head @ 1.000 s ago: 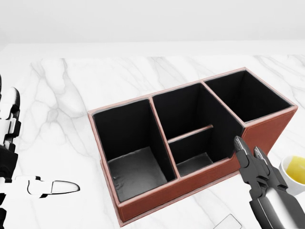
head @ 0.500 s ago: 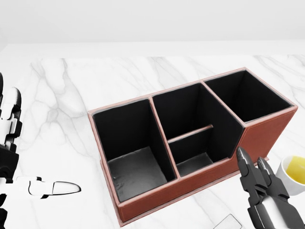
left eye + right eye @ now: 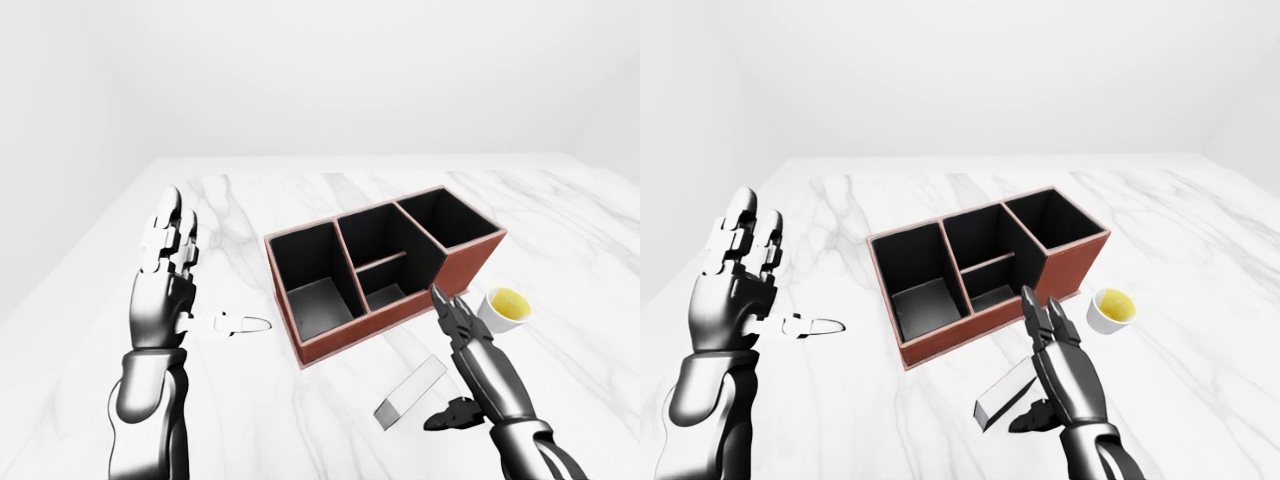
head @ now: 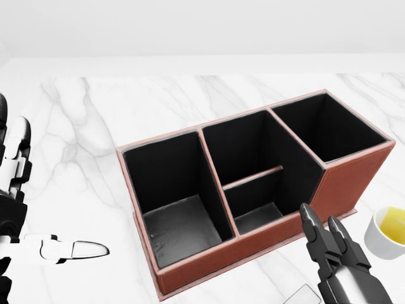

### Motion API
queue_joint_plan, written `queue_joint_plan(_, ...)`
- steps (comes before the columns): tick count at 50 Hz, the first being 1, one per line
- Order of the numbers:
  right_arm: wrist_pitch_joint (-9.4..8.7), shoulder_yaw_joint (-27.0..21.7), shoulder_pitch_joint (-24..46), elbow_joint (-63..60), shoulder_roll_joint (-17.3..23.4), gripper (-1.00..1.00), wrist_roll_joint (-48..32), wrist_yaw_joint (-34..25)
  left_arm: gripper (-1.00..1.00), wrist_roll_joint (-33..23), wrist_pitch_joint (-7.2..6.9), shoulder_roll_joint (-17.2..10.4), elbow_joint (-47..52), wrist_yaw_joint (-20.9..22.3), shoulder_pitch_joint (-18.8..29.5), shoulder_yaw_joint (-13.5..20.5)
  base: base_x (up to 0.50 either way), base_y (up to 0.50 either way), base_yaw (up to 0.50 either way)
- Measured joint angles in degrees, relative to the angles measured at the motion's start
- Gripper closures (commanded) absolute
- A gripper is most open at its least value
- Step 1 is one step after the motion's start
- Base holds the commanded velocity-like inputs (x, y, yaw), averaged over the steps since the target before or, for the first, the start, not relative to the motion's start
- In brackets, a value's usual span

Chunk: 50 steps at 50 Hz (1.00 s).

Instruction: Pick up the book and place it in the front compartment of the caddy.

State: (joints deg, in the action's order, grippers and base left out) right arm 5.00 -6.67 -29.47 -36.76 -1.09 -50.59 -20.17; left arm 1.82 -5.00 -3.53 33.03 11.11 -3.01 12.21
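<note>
The book (image 3: 410, 392) is a thin grey slab lying flat on the marble table, below the caddy in the left-eye view; only its corner (image 4: 302, 296) shows in the head view. The caddy (image 3: 470, 262) is a brown box with black insides: three sections, the middle one split by a low divider. All look empty. My right hand (image 3: 448, 352) is open, fingers stretched out, just right of the book and not touching it that I can tell. My left hand (image 3: 205, 270) is open and raised, left of the caddy.
A white cup (image 3: 503, 309) with yellow contents stands right of the caddy, close to my right hand. The white marble table (image 3: 300, 200) spreads wide around the caddy. Its left edge (image 3: 75, 260) runs near my left arm.
My right hand has dropped lower and shifted left in the head view, away from the cup. The left hand and the caddy have barely moved.
</note>
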Motion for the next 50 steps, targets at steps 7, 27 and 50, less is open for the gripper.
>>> queue_joint_plan(7,0.0,0.74,-0.7,0.4,0.49,-1.0,0.54,-0.86,-1.0,-0.11,0.0,0.04,-0.03,-0.01,-0.05,-0.18,0.0,0.0,0.0)
queue_joint_plan(27,0.0,3.08,-0.4,0.86,1.53,-1.0,0.01,-2.25,-1.0,-0.31,0.0,0.09,0.09,0.05,-0.09,-0.37,0.0,0.0,0.0)
queue_joint_plan(50,0.0,6.67,-0.42,3.72,3.95,-1.0,-4.74,1.71,-1.0,-0.43,0.0,0.02,0.18,0.08,0.14,-0.5,0.0,0.0,0.0)
